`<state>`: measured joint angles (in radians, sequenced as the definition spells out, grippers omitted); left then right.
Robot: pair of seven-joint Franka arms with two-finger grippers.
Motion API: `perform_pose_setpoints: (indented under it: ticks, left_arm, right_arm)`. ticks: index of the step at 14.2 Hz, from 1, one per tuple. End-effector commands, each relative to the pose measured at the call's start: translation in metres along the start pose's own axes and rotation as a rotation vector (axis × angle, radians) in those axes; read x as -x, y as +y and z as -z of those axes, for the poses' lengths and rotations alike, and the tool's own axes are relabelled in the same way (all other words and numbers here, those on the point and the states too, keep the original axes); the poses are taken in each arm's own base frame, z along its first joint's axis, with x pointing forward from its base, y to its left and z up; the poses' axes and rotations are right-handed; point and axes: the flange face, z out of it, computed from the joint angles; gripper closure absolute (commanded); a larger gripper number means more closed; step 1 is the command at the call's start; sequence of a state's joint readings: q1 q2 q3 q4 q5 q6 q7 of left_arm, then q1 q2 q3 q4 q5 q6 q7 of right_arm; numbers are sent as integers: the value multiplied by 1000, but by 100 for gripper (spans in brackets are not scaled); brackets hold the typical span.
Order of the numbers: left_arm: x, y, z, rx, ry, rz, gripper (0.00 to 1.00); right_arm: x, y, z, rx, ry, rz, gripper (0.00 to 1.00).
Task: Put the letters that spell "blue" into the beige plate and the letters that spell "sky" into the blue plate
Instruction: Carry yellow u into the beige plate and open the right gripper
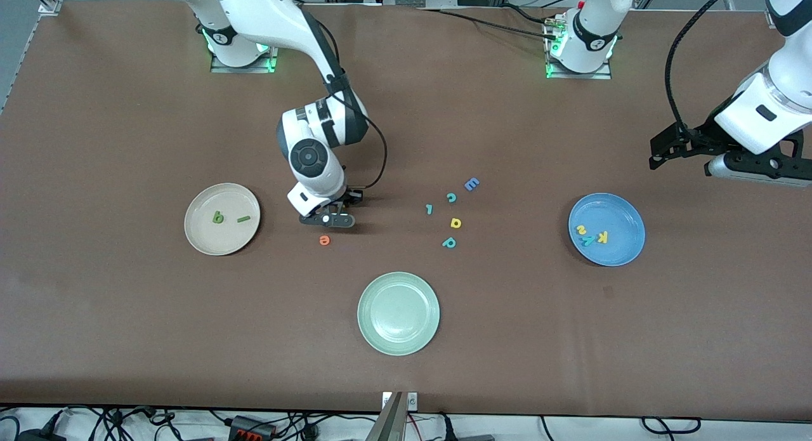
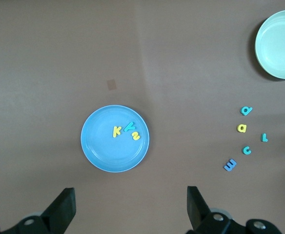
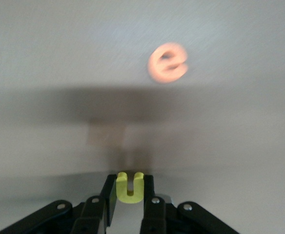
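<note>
Your right claw (image 3: pixel 129 192) is pinching the yellow u (image 3: pixel 130 187) just above the desk (image 1: pixel 127 333) near the orange e (image 1: pixel 325 240), while your left claw (image 2: pixel 130 209) hangs wide open above the blue plate (image 2: pixel 96 146).

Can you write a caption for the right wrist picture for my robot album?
Right gripper shut on the yellow "u" above the brown table, orange "e" lying ahead.

White rounded arm shells, black joints — black cables, green-lit bases, seemingly black pincers

Pale green plate (image 1: pixel 398 313); blue "m" (image 1: pixel 471 184), teal "c" (image 1: pixel 451 198), yellow "a" (image 1: pixel 455 223), teal "p" (image 1: pixel 449 242).
</note>
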<state>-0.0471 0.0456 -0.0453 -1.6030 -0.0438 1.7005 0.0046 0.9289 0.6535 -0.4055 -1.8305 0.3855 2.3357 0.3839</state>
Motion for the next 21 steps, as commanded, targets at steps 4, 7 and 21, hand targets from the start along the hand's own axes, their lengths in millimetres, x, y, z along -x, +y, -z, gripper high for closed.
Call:
perform_pose_setpoints:
  ticks: [4,7,21]
  left_arm:
    - [-4,6,9,11,4,-1,0]
    - [-4,6,9,-29,8,-12,0]
    - [-3,5,9,-30,3,-9,0]
  right_arm:
    - [-48,107,47,45,-74,-81,80]
    - [-61,169,56,77,-119,-22,80]
    - [-53,260,11,97,-227,4,0]
